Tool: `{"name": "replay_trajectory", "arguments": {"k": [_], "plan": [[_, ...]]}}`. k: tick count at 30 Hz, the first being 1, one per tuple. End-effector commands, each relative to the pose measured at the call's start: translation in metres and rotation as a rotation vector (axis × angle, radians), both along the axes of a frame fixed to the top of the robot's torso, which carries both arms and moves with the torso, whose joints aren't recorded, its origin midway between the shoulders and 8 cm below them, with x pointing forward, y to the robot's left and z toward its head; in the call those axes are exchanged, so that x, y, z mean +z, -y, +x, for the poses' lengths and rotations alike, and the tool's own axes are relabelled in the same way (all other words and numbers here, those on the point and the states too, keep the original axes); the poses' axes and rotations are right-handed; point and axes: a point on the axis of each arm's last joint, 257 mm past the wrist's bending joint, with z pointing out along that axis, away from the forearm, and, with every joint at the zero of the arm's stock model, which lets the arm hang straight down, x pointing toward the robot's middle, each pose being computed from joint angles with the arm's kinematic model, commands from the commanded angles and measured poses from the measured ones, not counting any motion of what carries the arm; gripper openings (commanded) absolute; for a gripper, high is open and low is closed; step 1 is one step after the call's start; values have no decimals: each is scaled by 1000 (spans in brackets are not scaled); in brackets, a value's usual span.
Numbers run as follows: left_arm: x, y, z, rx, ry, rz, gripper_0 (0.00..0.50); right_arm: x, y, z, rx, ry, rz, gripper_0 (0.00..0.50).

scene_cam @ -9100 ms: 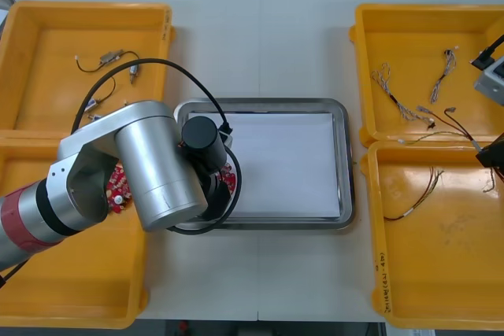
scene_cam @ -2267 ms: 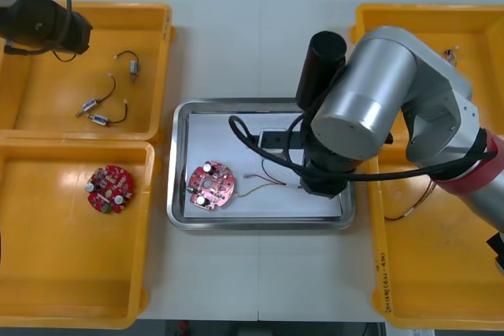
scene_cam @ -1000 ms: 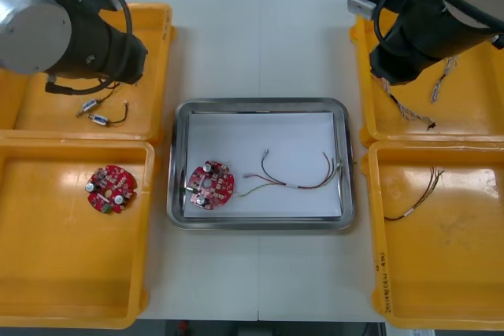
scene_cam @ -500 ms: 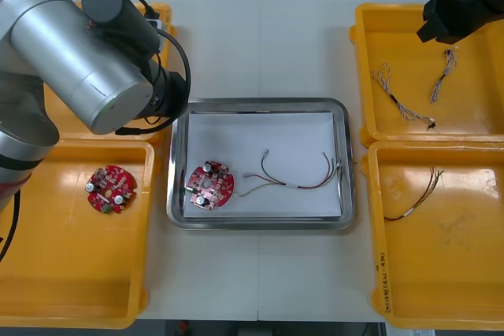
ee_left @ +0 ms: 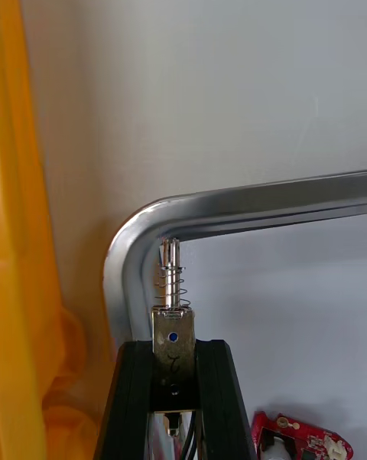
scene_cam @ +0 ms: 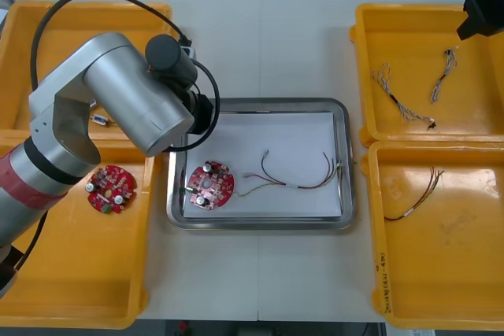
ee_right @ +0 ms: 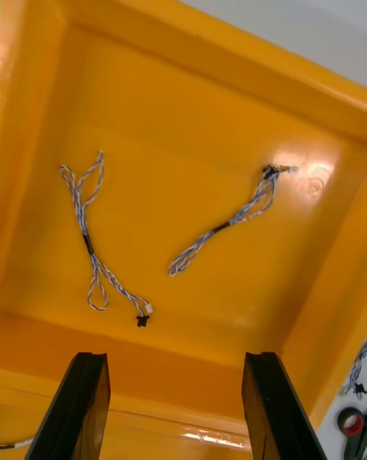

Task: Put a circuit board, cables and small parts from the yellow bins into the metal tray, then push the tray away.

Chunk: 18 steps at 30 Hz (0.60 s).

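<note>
- in the front view the left arm covers its own gripper, much of the far left yellow bin and the metal tray's far left corner.
- the left gripper is narrow, clamped on a small metal part with a spring and a pin standing up past the fingertips; the part's lower end is hidden between the fingers.
- this part hangs just over the tray's rounded corner rim, the white inside on one side and a bin wall on the other.
- a red circuit board lies in the tray's left part, with a red and yellow cable beside it; the wrist view cuts the board off at the edge.
- a second circuit board lies in the near left bin, touching the arm's outline.
- the right arm is cut off at the front view's far right corner.
- the right gripper stands wide apart, holding nothing, above the far right bin with two twisted blue and white cables.
- since half a second ago the left arm has swung in toward the tray's corner, and the right arm has drawn farther out; board and cable in the tray lie as before.
</note>
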Motion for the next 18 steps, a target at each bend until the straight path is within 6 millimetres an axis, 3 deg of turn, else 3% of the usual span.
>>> {"name": "replay_trajectory", "arguments": {"k": [1,12,18], "plan": [[-13,19,-7,-20,-6,-15,1,31,27,2,-108,33,68,500],[-38,26,-15,-33,-19,-15,4,9,37,1,-220,-68,148,500],[-50,24,-15,-28,-17,9,3,12,35,17,-298,-50,212,500]]}}
